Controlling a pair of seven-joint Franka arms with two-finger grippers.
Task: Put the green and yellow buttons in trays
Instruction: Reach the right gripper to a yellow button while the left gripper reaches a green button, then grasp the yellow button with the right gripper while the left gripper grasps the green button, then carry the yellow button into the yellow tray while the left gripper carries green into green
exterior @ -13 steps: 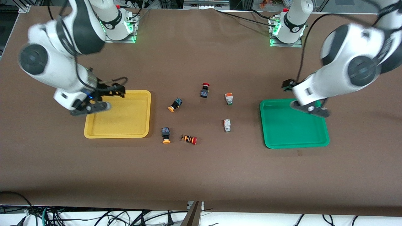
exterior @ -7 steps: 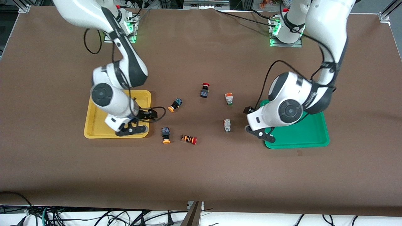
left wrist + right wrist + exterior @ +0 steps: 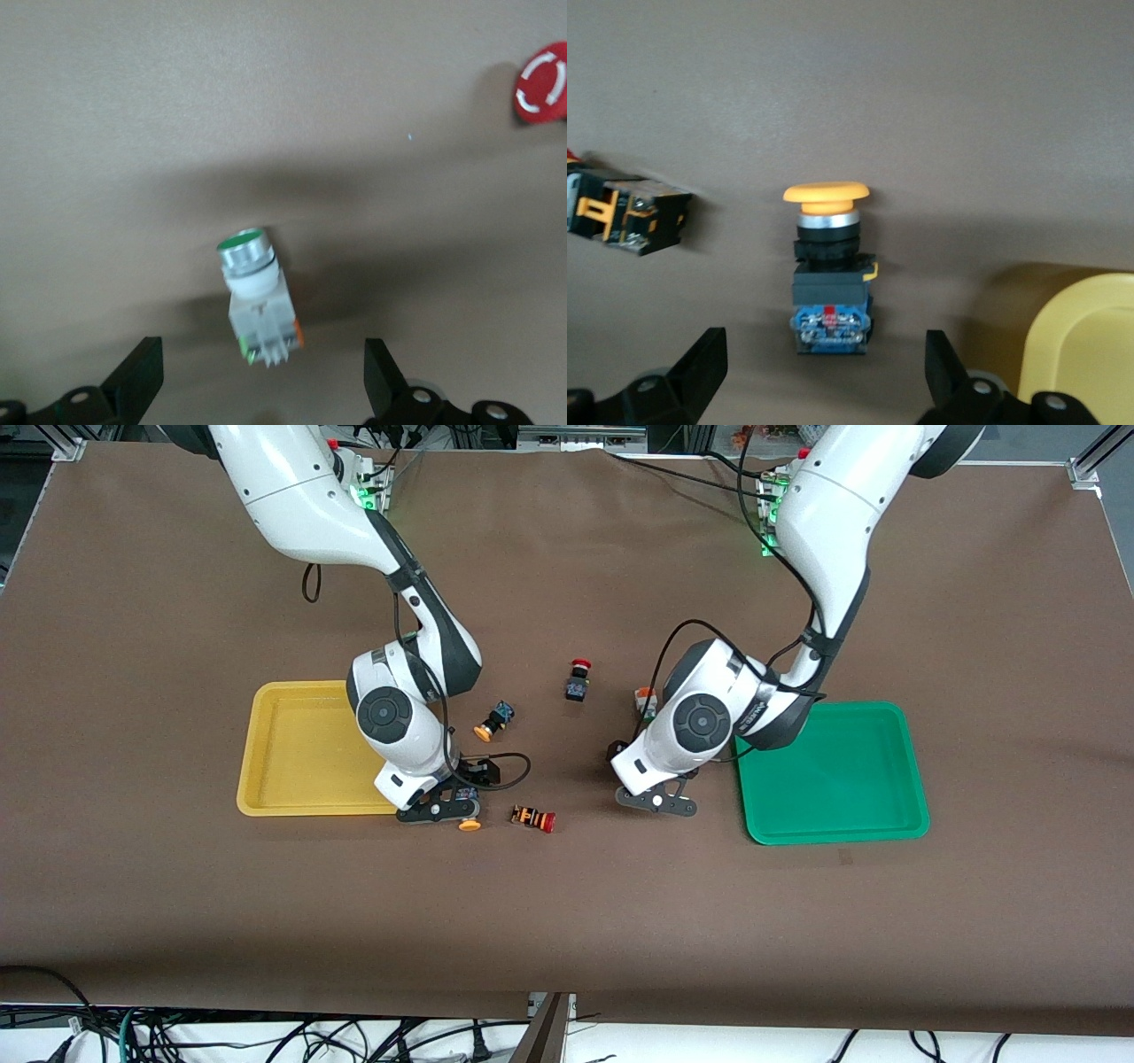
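Observation:
My right gripper is open and low over a black-bodied yellow-capped button, beside the yellow tray. In the right wrist view that button lies between and just ahead of the spread fingers of the gripper. My left gripper is open over a white button that the arm hides in the front view. In the left wrist view this white, green-tipped button lies just ahead of the gripper. A second yellow button and a second white button lie farther back. The green tray is empty.
A black switch with a red cap stands mid-table. An orange-striped switch with a red cap lies beside the right gripper and shows in the right wrist view. A red cap shows in the left wrist view.
Both arms have swung in from their trays toward the middle of the table. The right gripper now sits over a yellow button, the left over a white button.

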